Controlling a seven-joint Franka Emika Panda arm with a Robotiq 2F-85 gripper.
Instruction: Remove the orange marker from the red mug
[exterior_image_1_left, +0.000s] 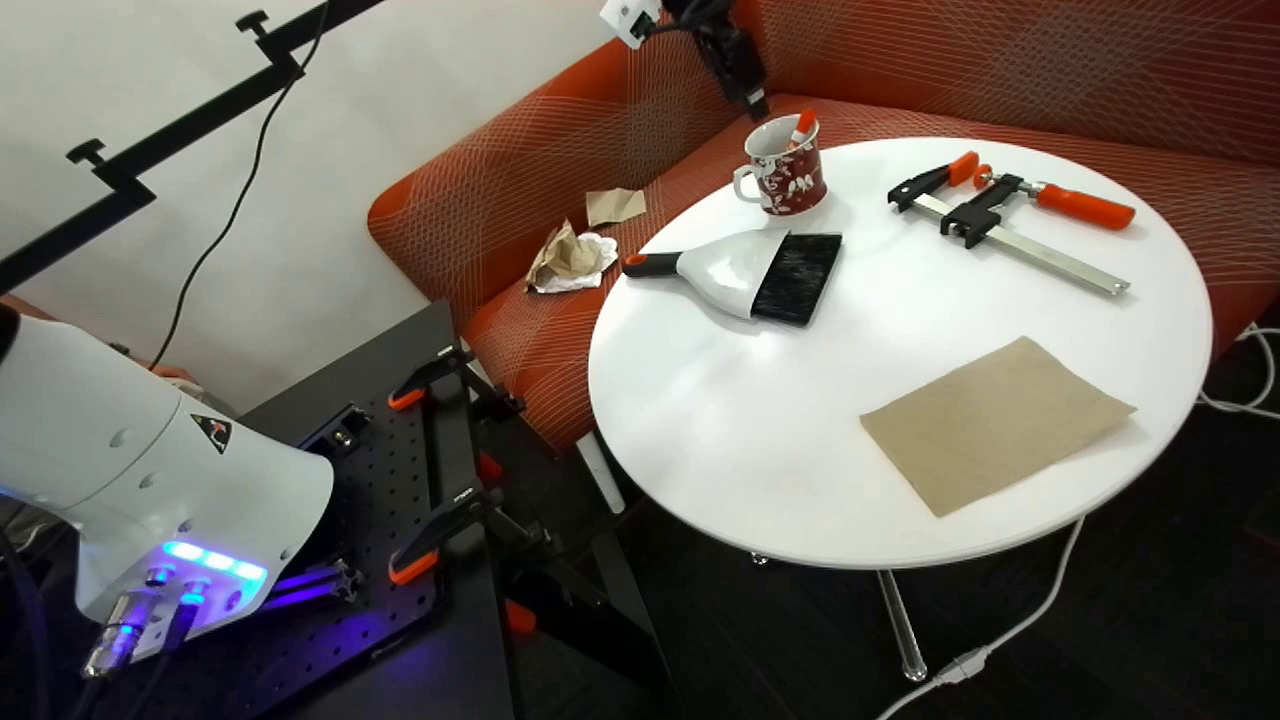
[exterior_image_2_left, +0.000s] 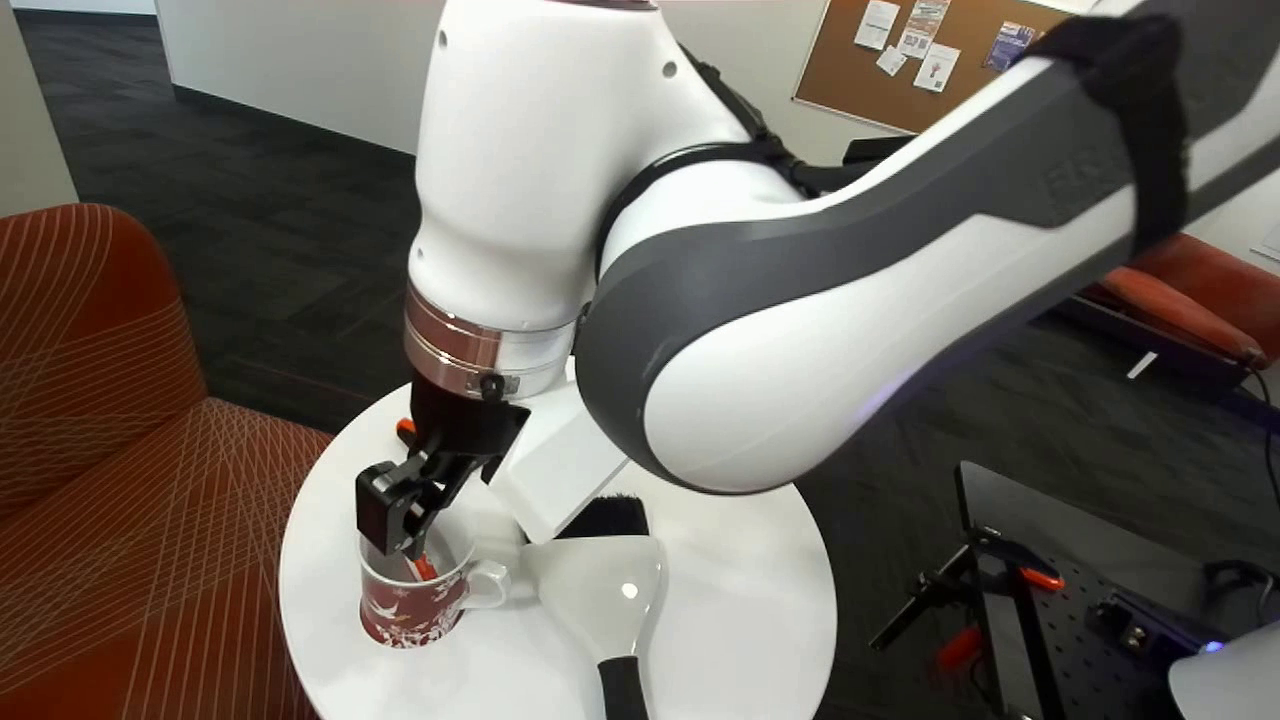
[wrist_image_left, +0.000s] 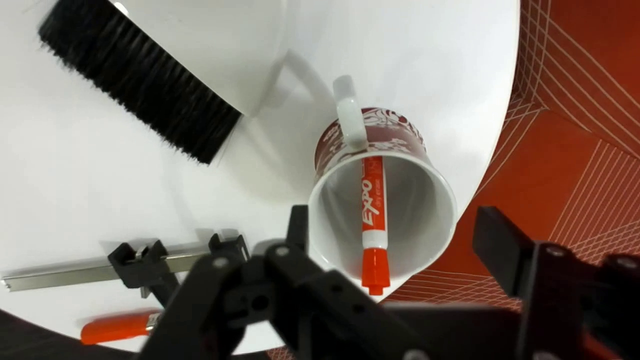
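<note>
The red mug (exterior_image_1_left: 790, 185) stands upright near the edge of the round table; it also shows in an exterior view (exterior_image_2_left: 412, 608) and in the wrist view (wrist_image_left: 395, 131). The orange marker (wrist_image_left: 375, 210) leans inside it, its orange cap sticking out over the rim on the side away from the handle. The marker also shows in both exterior views (exterior_image_1_left: 803, 126) (exterior_image_2_left: 424, 567). My gripper (wrist_image_left: 395, 230) is open and empty, above the mug. In the wrist view its fingers lie on either side of the mug opening, with the marker between them, untouched. The gripper also shows in an exterior view (exterior_image_2_left: 395, 530).
A white dustpan with a black brush (exterior_image_1_left: 735, 272) lies close to the mug's handle side. An orange-and-black clamp (exterior_image_1_left: 1010, 225) lies farther along the white table (exterior_image_1_left: 760, 420). A brown paper sheet (exterior_image_1_left: 1000, 425) lies near the opposite edge. A red bench (exterior_image_1_left: 860, 120) borders the table.
</note>
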